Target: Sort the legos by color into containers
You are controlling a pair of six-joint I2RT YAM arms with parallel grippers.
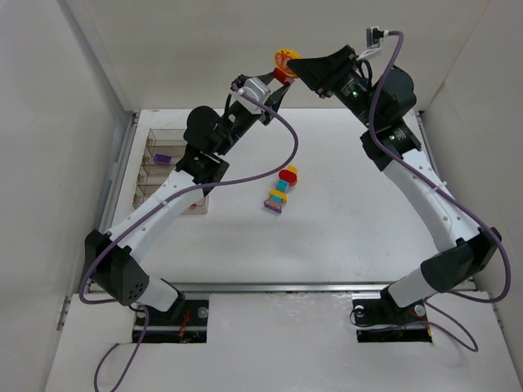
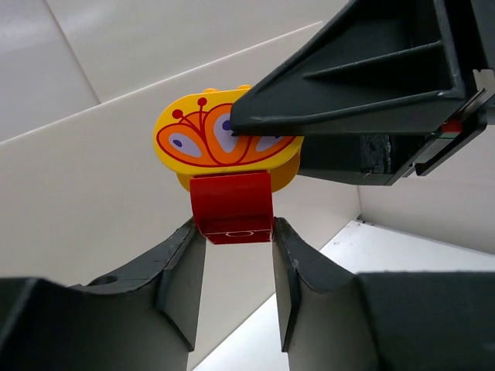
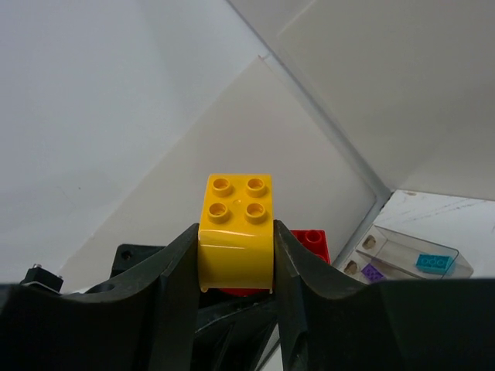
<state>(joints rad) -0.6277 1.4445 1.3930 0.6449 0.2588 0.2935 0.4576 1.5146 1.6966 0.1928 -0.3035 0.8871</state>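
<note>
High above the back of the table, my two grippers hold a joined pair of bricks. My left gripper is shut on the red brick. My right gripper is shut on the yellow brick, which has a butterfly print. The red brick also shows behind the yellow one. A small heap of red, yellow, teal and purple legos lies at the table's centre. The clear divided container stands at the left, with a purple brick and a teal brick in it.
White walls enclose the table on the left, back and right. The left arm's cable loops over the table near the heap. The right gripper's fingers fill the upper right of the left wrist view.
</note>
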